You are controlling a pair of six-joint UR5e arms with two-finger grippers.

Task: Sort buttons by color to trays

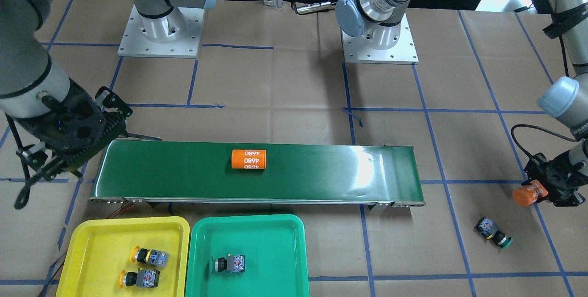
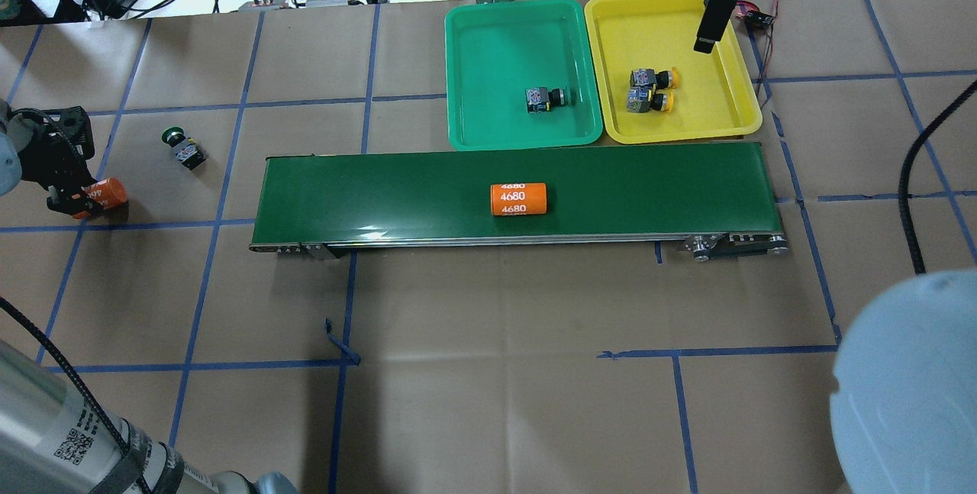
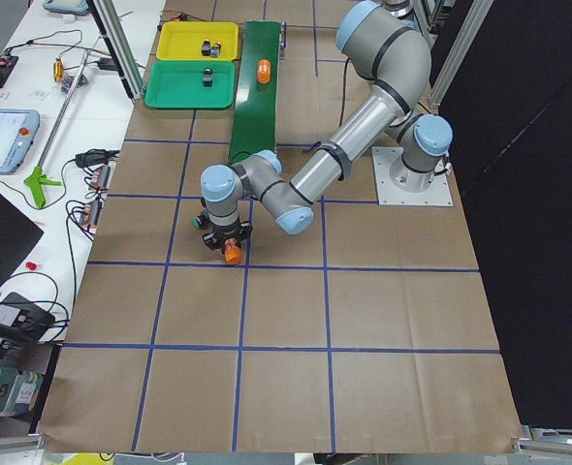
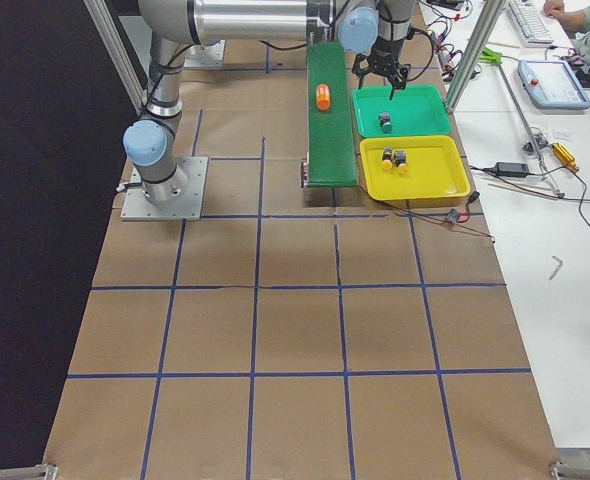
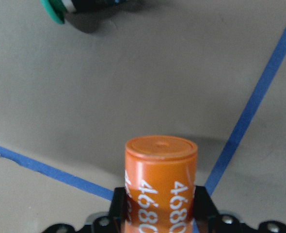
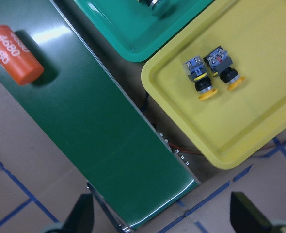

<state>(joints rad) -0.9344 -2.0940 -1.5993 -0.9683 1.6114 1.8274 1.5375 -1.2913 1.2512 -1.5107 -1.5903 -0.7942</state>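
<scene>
Cylinder (image 1: 528,195) clamped in left gripper (image 1: 544,189) (loose green button (image 1: 494,232) nearby); right gripper (image 1: 126,120) hangs high by yellow tray (image 2: 687,121), fingers wide apart.

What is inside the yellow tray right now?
Two yellow-capped buttons lie on their sides, close together, in the yellow tray. Nothing else shows there. The floor around them is bare.

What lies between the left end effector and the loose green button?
The cylinder it holds, then bare paper up to the button; left wrist view.
</scene>
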